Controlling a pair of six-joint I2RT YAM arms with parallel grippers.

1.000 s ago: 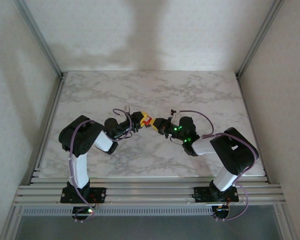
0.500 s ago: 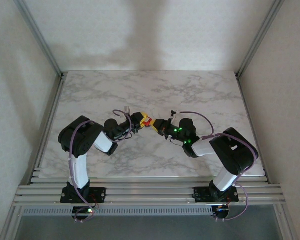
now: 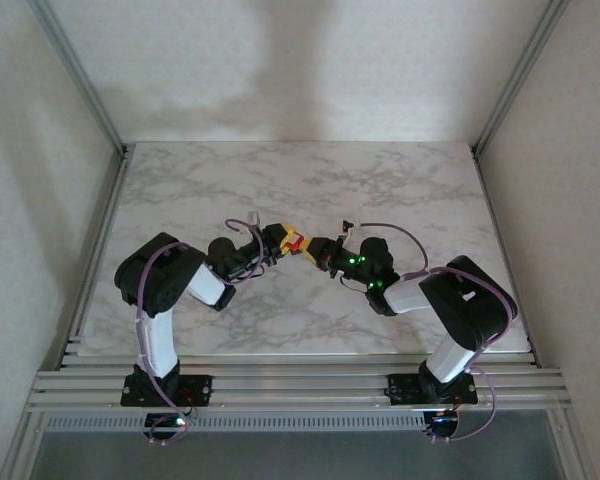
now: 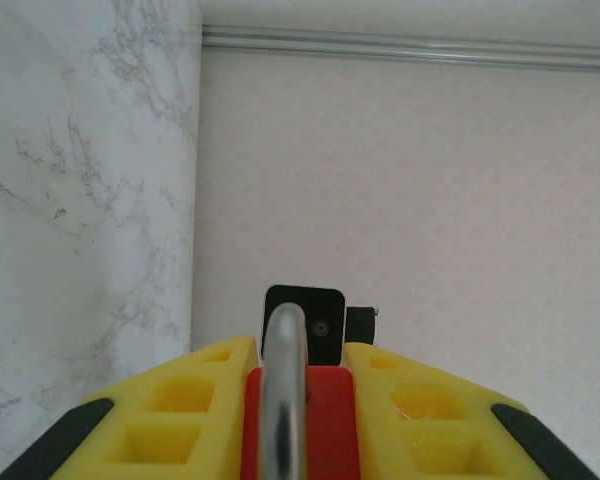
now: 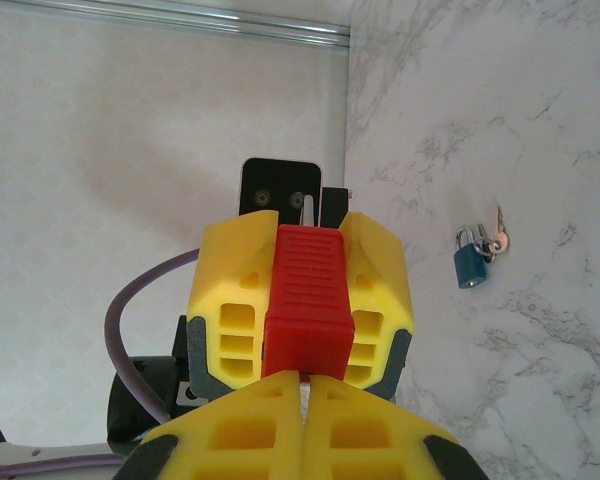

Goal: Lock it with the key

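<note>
- From the top camera I see both arms reaching in over the marble table [image 3: 400, 180]; they meet near its middle; the left jaws and the right jaws face each other tip to tip; the red padlock [image 3: 298, 244] sits between them, in the yellow left jaws.
- On the left wrist camera the left jaws pinch the red padlock [image 4: 325, 420] from both sides; its silver shackle [image 4: 282, 390] runs up the middle of my view; just beyond it stands a black part of the right arm [image 4: 305, 325]; this camera is rolled, so the table stands on the left and a pale wall [image 4: 410, 200] on the right.
- On the right wrist camera the right jaws are pressed together at the bottom of my view, their tips right at the near end of the red padlock [image 5: 308, 290]; whether anything is caught between them I cannot tell; the left jaws clamp the padlock on either side; a purple cable [image 5: 130, 320] loops off to the left; a small blue padlock [image 5: 469, 262] with keys [image 5: 495, 240] on its shackle lies on the table, well apart from both arms.
</note>
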